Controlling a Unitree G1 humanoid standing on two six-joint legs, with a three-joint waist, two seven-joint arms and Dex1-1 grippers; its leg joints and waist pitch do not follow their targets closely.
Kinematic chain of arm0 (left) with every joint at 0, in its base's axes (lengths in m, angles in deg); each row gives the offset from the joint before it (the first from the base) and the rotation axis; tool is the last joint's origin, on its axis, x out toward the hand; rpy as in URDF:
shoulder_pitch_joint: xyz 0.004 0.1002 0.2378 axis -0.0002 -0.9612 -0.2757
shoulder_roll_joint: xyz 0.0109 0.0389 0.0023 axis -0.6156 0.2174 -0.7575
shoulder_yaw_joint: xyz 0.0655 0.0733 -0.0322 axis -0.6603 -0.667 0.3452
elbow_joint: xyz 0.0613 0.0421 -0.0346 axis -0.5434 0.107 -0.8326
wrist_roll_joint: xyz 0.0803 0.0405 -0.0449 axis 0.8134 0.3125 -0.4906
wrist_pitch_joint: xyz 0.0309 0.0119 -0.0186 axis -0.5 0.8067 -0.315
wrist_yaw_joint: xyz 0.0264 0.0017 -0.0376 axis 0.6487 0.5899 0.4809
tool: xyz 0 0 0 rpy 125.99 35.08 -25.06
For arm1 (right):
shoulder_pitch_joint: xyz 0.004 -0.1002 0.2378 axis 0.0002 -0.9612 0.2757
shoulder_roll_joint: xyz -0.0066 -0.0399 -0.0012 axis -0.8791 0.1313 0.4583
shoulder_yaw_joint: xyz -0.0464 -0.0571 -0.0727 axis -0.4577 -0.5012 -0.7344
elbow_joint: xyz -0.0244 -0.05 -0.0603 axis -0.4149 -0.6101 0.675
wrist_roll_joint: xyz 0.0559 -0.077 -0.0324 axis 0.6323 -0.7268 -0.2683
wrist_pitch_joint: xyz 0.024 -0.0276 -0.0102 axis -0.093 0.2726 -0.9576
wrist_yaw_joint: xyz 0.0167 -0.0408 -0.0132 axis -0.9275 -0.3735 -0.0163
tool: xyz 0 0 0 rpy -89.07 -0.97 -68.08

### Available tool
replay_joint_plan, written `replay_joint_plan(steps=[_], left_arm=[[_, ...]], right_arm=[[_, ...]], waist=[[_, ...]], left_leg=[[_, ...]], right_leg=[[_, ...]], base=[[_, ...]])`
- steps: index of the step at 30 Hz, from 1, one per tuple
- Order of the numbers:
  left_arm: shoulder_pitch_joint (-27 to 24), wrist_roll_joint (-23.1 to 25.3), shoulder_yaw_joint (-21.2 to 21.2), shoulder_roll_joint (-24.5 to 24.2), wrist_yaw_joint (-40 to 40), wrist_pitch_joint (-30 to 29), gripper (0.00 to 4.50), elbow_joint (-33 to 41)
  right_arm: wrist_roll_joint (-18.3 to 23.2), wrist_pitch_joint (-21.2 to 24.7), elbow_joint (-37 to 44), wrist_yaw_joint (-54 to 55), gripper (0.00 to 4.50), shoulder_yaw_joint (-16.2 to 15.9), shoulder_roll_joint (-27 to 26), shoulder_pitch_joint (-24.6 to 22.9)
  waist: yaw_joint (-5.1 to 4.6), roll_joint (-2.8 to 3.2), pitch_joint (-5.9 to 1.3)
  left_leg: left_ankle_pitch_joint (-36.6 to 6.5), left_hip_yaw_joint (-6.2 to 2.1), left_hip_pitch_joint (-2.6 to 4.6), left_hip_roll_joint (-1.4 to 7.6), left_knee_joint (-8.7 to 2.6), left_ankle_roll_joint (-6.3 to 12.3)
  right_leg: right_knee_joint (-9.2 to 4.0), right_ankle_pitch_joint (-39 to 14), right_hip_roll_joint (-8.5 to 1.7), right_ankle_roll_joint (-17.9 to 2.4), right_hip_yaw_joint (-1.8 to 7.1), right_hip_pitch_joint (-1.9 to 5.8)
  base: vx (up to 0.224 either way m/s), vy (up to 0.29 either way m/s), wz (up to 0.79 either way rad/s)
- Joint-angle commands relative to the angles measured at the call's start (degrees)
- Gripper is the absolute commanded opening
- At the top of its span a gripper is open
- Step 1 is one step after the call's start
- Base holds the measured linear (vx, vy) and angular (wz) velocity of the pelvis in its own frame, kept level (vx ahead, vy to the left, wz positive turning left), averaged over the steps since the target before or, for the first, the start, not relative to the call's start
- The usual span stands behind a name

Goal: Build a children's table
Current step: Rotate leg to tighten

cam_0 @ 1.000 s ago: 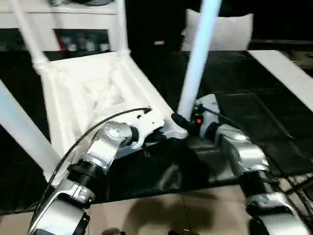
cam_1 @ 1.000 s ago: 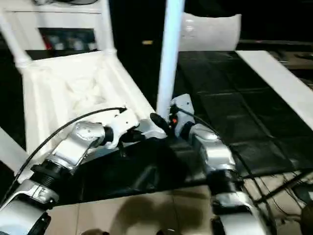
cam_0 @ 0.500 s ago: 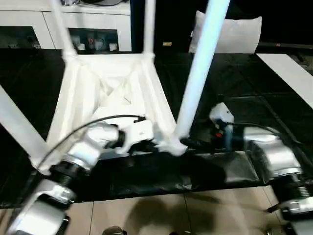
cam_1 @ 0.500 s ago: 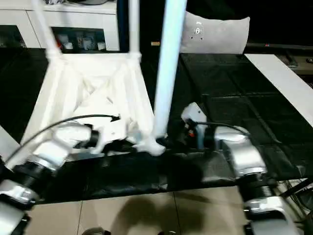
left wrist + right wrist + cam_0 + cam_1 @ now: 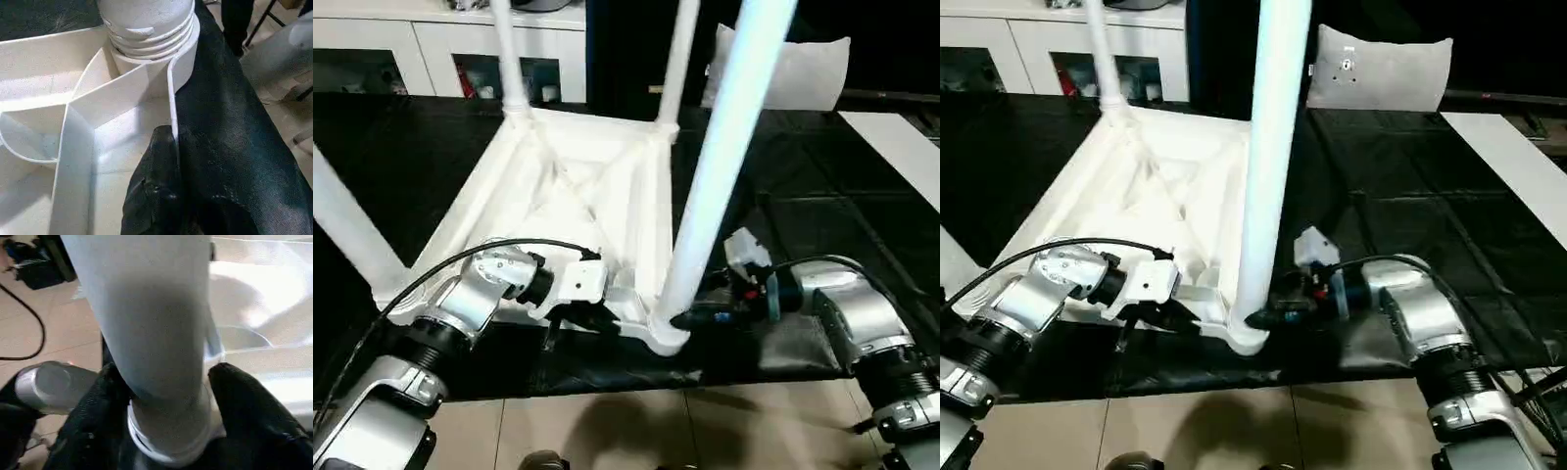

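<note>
The children's table (image 5: pixel 578 196) lies upside down on a black cloth, ribbed underside up, with its white legs pointing upward. The near right leg (image 5: pixel 720 166) stands in its corner socket (image 5: pixel 666 338), its threaded collar showing in the left wrist view (image 5: pixel 146 29). My right gripper (image 5: pixel 690 315) is at that leg's base, a black finger (image 5: pixel 244 401) pressed on each side of it. My left gripper (image 5: pixel 587 318) is shut on the tabletop's near rim (image 5: pixel 172 112), just left of that socket.
A white cabinet with glass doors (image 5: pixel 372 44) runs along the back left. A white cushion (image 5: pixel 793 73) sits at the back right, and a white board (image 5: pixel 901 147) at the far right. Black cloth (image 5: pixel 783 215) covers the work table; tan tiles (image 5: pixel 636 431) lie nearest me.
The whole view has shifted. My right gripper, half a second ago a little to the right of the leg, now has its fingers closed in on the leg's base. My left gripper keeps its hold on the rim.
</note>
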Motion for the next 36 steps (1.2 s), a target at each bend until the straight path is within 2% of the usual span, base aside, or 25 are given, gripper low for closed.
replay_joint_plan(steps=[1, 4, 9, 12, 14, 15, 16, 17, 18, 19, 20, 22, 23, 24, 25, 26, 27, 29, 31, 32, 33, 36], left_arm=[[1.03, 1.29, -3.4, 1.33, 3.28, 1.89, 0.0, 0.39], [1.14, 1.26, -3.44, 1.61, 3.31, 2.09, 0.0, 0.06], [1.13, 0.7, -3.1, 2.04, 3.27, 1.91, 0.0, -0.57], [-0.69, -4.31, -0.56, 3.47, 3.64, -5.4, 0.0, 3.15], [-1.29, -3.5, 0.69, 4.85, -1.75, -9.91, 0.0, 4.41], [-1.3, -3.47, 0.73, 4.9, -1.94, -10.04, 0.0, 4.43], [-1.37, -3.33, 1.06, 5.33, -3.19, -10.87, 0.0, 4.51], [-1.65, -3.14, 1.92, 6.43, -6.31, -13.36, 0.0, 5.23], [-1.85, -2.84, 2.61, 7.38, -9.04, -15.23, 0.0, 5.81], [-1.9, -2.37, 3.52, 8.59, -12.48, -17.42, 0.0, 6.2], [-1.9, -1.86, 4.18, 9.62, -15.33, -19.06, 0.0, 6.58], [-1.95, -0.39, 4.97, 10.85, -19.4, -21.3, 0.0, 7.66], [-1.76, 0.89, 5.59, 12.08, -22.9, -23.26, 0.0, 7.83], [-1.47, 2.26, 6.39, 13.85, -27.38, -25.9, 0.0, 7.8], [-1.39, 2.47, 6.62, 14.45, -28.61, -26.76, 0.0, 7.78], [-1.42, 2.52, 6.68, 14.96, -29.38, -27.64, 0.0, 8.03], [-1.41, 2.59, 6.69, 15.35, -30.01, -28.24, 0.0, 8.15], [-1.44, 2.71, 6.67, 15.56, -30.51, -28.72, 0.0, 8.37], [-1.56, 2.84, 6.63, 15.49, -30.74, -28.88, 0.0, 8.54], [-1.65, 3.1, 6.61, 15.38, -30.89, -28.84, 0.0, 8.64], [-1.73, 3.28, 6.61, 15.26, -31.0, -28.83, 0.0, 8.71], [-2.41, 4.19, 6.57, 13.77, -31.41, -28.74, 0.0, 9.08]], right_arm=[[0.1, -0.4, -0.3, 0.09, 2.4, -0.37, -0.23, 0.64], [0.44, 0.12, -0.74, 0.26, 2.1, -0.46, -0.8, 0.77], [1.24, 1.83, 0.28, -0.56, 2.0, -0.64, -0.53, 0.27], [1.98, 4.24, 2.73, 2.86, 1.98, 0.67, -1.96, -0.91], [-0.92, 6.27, 2.83, 10.95, 1.98, 0.68, -4.34, -1.17], [-1.01, 6.3, 2.81, 11.19, 1.98, 0.68, -4.41, -1.17], [-1.44, 6.46, 2.71, 12.4, 1.98, 0.73, -4.8, -1.18], [-2.34, 6.98, 1.91, 17.21, 1.97, 1.62, -6.69, -0.86], [-2.85, 7.73, 1.3, 20.9, 1.97, 2.43, -8.18, -0.58], [-3.72, 8.29, 0.71, 24.94, 1.96, 3.04, -9.77, -0.31], [-4.71, 8.8, 0.15, 28.66, 1.96, 3.47, -11.19, 0.04], [-6.09, 9.89, -0.03, 33.55, 1.95, 4.06, -13.0, 0.49], [-7.06, 10.77, -1.14, 38.75, 1.95, 5.13, -14.72, 1.66], [-7.87, 11.64, -2.81, 45.34, 1.95, 6.78, -17.0, 3.32], [-7.93, 11.44, -3.29, 46.88, 1.95, 7.21, -17.67, 3.8], [-7.62, 11.4, -3.43, 47.25, 1.95, 7.4, -18.03, 3.96], [-7.29, 11.25, -3.51, 47.21, 2.29, 7.45, -18.29, 4.03], [-7.2, 11.19, -3.47, 47.21, 2.63, 7.6, -18.6, 4.01], [-6.42, 11.29, -2.69, 46.26, 2.66, 7.99, -18.98, 3.66], [-6.16, 11.37, -2.12, 45.73, 2.97, 8.04, -19.03, 3.4], [-6.0, 11.4, -1.68, 45.34, 2.97, 8.05, -19.0, 3.19], [-5.74, 10.27, 0.83, 42.85, 3.16, 7.46, -16.78, 1.51]], waist=[[-0.33, 0.22, -3.9], [-0.31, 0.22, -3.91], [-0.26, 0.13, -3.88], [-0.21, 0.2, -3.95], [-0.54, 0.18, -3.87], [-0.7, 0.3, -3.87], [-1.06, 0.12, -3.54], [-1.23, 0.15, -3.39], [-1.73, 0.08, -3.15], [-2.34, -0.06, -3.19], [-2.7, -0.18, -3.2], [-3.67, 0.0, -3.31], [-4.45, -0.33, -3.36], [-5.0, -0.21, -3.31], [-5.4, -0.24, -3.32], [-5.45, -0.33, -3.53], [-5.41, -0.29, -3.47], [-5.28, -0.3, -3.49], [-5.08, -0.1, -3.67], [-4.79, -0.1, -3.8], [-4.66, -0.11, -3.82], [-4.28, 0.04, -3.99]], left_leg=[[-9.95, -1.03, 0.78, 3.19, -3.73, 1.92], [-10.05, -1.08, 0.82, 3.24, -3.77, 1.48], [-10.24, -1.08, 0.86, 3.25, -3.76, 1.4], [-9.18, -1.05, 0.86, 3.34, -3.8, 1.31], [-9.39, -1.09, 0.79, 3.35, -3.88, 1.21], [-9.67, -1.1, 0.8, 3.29, -3.88, 1.03], [-11.06, -1.14, 0.72, 2.96, -3.93, 0.67], [-12.78, -1.18, 1.09, 2.71, -3.83, 0.31], [-13.72, -1.33, 1.13, 2.73, -3.93, -0.35], [-14.29, -1.6, 0.99, 2.54, -3.91, -0.86], [-14.05, -1.71, 0.8, 2.54, -3.96, -1.16], [-14.45, -1.98, 0.61, 2.29, -3.96, -1.12], [-14.57, -1.94, 0.52, 2.48, -3.97, -1.05], [-14.77, -2.02, 0.67, 2.3, -3.85, -0.83], [-14.9, -1.97, 0.67, 2.23, -3.79, -0.76], [-14.47, -1.84, 0.78, 1.94, -3.44, 0.08], [-14.06, -1.75, 0.76, 1.92, -3.45, 0.59], [-13.4, -1.6, 0.82, 2.09, -3.51, 1.52], [-12.2, -1.62, 0.71, 2.39, -3.67, 1.83], [-11.34, -1.47, 0.88, 2.53, -3.62, 1.97], [-10.83, -1.39, 0.88, 2.57, -3.61, 2.06], [-8.51, -1.36, 0.41, 2.65, -3.63, 2.55]], right_leg=[[-4.16, -17.86, -5.5, -8.64, 3.51, 2.82], [-4.07, -17.58, -5.49, -8.83, 3.49, 2.85], [-4.15, -18.46, -5.6, -8.59, 3.52, 2.9], [-3.82, -17.01, -5.6, -8.96, 3.57, 2.99], [-3.83, -16.42, -5.5, -9.34, 3.52, 2.9], [-3.83, -16.8, -5.53, -9.37, 3.54, 2.89], [-4.44, -20.23, -5.58, -8.5, 3.45, 2.87], [-5.16, -25.52, -5.7, -6.89, 3.33, 2.69], [-5.45, -29.17, -5.73, -5.82, 3.26, 2.51], [-5.87, -32.57, -5.79, -4.32, 2.89, 2.71], [-5.96, -33.25, -5.77, -3.74, 2.74, 2.81], [-6.33, -34.15, -5.67, -2.49, 2.39, 2.89], [-6.28, -33.33, -5.62, -2.71, 2.5, 2.8], [-6.42, -33.4, -5.54, -2.93, 2.39, 2.56], [-6.4, -33.41, -5.47, -3.14, 2.37, 2.48], [-6.73, -33.5, -5.63, -2.84, 2.39, 2.49], [-6.77, -32.86, -5.56, -2.93, 2.5, 2.42], [-6.49, -30.37, -5.35, -3.6, 2.73, 2.27], [-5.93, -26.51, -5.26, -4.82, 2.93, 2.38], [-5.54, -23.47, -5.19, -5.94, 3.15, 2.3], [-5.35, -21.98, -5.16, -6.52, 3.25, 2.32], [-4.49, -16.52, -5.27, -8.28, 3.46, 2.96]], base=[[0.0, 0.0, 0.0], [0.0, 0.0, 0.0], [0.0, 0.0, 0.0], [0.0, 0.0, 0.0], [0.0, 0.0, 0.0], [0.0, 0.0, 0.0], [0.0, 0.0, 0.0], [0.0, 0.0, 0.0], [0.0, 0.0, 0.0], [0.0, 0.0, 0.0], [0.0, 0.0, 0.0], [0.0, 0.0, 0.0], [0.0, 0.0, 0.0], [0.0, 0.0, 0.0], [0.0, 0.0, 0.0], [0.0, 0.0, 0.0], [0.0, 0.0, 0.0], [0.0, 0.0, 0.0], [0.0, 0.0, 0.0], [0.0, 0.0, 0.0], [0.0, 0.0, 0.0], [0.0, 0.0, 0.0]])
